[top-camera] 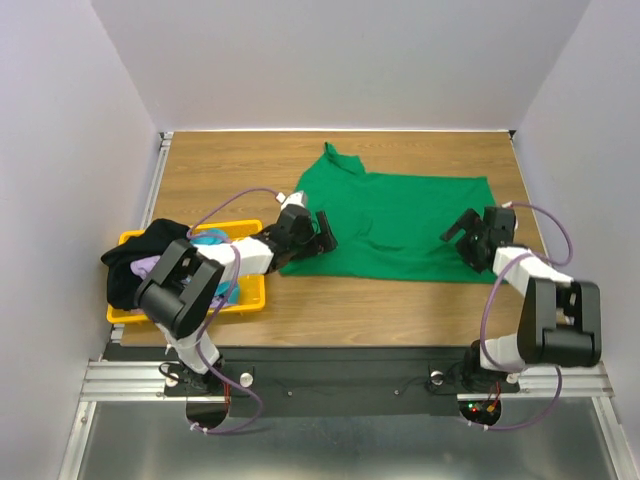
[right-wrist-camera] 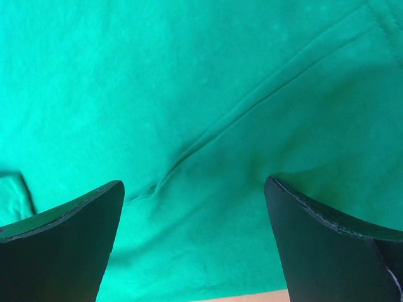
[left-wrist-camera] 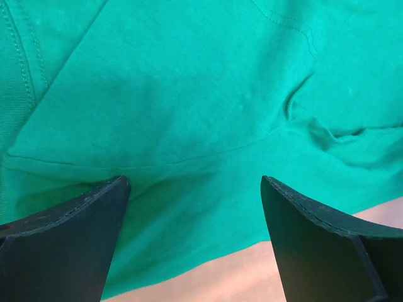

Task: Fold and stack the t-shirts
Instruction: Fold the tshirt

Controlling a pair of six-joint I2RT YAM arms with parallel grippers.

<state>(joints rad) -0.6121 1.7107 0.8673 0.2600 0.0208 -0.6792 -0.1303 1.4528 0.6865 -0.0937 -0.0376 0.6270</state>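
A bright green t-shirt (top-camera: 400,225) lies partly folded on the wooden table, one sleeve pointing to the back. My left gripper (top-camera: 322,232) is open and empty, low over the shirt's left near edge; its wrist view shows green cloth (left-wrist-camera: 189,113) and a strip of table between the fingers (left-wrist-camera: 315,233). My right gripper (top-camera: 463,233) is open and empty over the shirt's right near corner; green cloth (right-wrist-camera: 189,94) fills its view. A black shirt (top-camera: 140,255), a teal one (top-camera: 208,239) and a lavender one (top-camera: 148,267) lie heaped in the bin.
The yellow plastic bin (top-camera: 250,297) stands at the left near edge of the table (top-camera: 240,165), under the left arm. White walls close in the back and sides. A black rail runs along the near edge.
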